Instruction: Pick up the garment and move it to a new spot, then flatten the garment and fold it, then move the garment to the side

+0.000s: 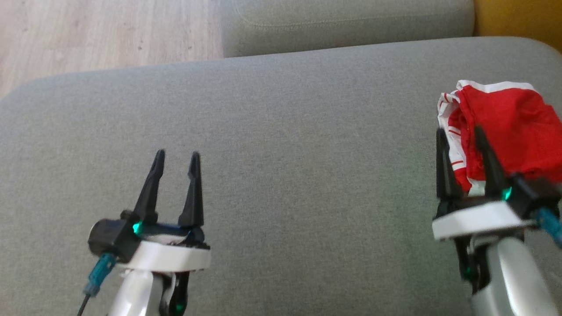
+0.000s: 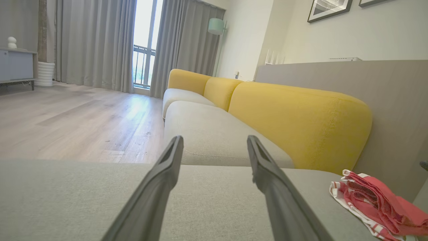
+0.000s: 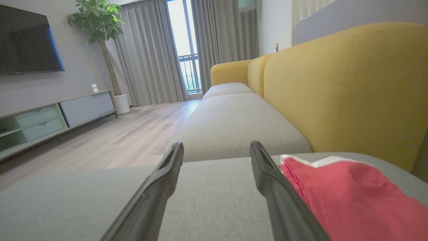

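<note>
The garment (image 1: 509,118) is red with white striped trim and lies bunched in a small folded heap at the right end of the grey sofa seat (image 1: 285,131). My right gripper (image 1: 459,131) stands open just left of the heap. In the right wrist view the garment (image 3: 351,194) lies against the outer side of the right finger, and my right gripper (image 3: 217,145) has nothing between its fingers. My left gripper (image 1: 177,154) is open and empty over the bare seat, far to the left of the cloth. The left wrist view has the garment (image 2: 378,204) at its lower right, beyond my left gripper (image 2: 214,140).
A yellow backrest (image 3: 344,87) runs along the sofa's right side, near the garment. A second grey seat cushion (image 1: 347,22) adjoins ahead. Wooden floor (image 1: 88,30) lies beyond the seat's left edge, with a TV cabinet (image 3: 50,117) and a potted plant (image 3: 100,23) across the room.
</note>
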Tool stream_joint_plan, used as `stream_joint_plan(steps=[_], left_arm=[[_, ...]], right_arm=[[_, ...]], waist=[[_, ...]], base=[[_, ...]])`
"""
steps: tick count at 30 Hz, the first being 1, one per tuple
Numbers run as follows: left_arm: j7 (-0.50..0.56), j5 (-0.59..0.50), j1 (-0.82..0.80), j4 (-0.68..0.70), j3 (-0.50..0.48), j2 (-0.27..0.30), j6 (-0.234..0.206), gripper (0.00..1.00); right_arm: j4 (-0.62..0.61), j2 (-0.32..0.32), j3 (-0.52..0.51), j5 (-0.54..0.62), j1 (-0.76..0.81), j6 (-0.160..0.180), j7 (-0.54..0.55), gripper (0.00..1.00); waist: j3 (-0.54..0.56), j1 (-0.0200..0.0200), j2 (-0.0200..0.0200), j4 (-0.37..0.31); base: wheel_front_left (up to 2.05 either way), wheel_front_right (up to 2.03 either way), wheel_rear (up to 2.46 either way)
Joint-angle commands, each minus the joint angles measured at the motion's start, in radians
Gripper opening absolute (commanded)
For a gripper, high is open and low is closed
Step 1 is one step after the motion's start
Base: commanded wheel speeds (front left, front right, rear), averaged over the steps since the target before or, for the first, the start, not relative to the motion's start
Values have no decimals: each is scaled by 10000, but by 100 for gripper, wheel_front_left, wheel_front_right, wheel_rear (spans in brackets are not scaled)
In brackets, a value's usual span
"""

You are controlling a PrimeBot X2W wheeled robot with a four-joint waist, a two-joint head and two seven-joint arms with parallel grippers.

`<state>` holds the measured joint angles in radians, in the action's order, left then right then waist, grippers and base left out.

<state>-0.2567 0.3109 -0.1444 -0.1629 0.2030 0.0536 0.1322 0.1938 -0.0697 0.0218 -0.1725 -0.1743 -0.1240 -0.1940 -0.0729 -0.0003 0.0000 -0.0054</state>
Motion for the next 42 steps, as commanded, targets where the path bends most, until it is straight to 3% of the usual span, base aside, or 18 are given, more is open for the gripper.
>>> stream_joint_plan(steps=[1, 11, 24, 37, 38, 42], left_arm=[[-51, -213, -133, 261, -484, 40, -23, 100], [-51, -354, 386, 17, -875, -28, -242, 100], [-51, -325, 495, 472, -891, -32, -446, 100], [-51, 407, 518, 267, -974, -33, -442, 100], [0, 407, 814, -11, -615, -50, -412, 0], [9, 435, 1065, -597, -596, -50, -408, 0]], right_arm=[[-274, 97, 130, 0, 5, -67, -194, 100], [174, 192, 239, -1033, 900, -67, -635, 100], [106, 194, 387, -1092, 809, -67, -675, 100], [122, 194, 537, -1099, 804, -67, -677, 100], [456, 209, 297, -1080, 1149, 0, -543, 0], [1011, 220, 324, -1101, 1364, 11, -521, 0]], waist=[[102, 3, 0, 42], [355, 3, 0, 120], [427, 3, 0, 184], [418, 3, 0, 161], [418, 3, 0, 161], [418, 3, 0, 160]], base=[[0, 0, 0], [0, 0, 0], [0, 0, 0], [0, 0, 0], [0, 0, 0], [0, 0, 0]])
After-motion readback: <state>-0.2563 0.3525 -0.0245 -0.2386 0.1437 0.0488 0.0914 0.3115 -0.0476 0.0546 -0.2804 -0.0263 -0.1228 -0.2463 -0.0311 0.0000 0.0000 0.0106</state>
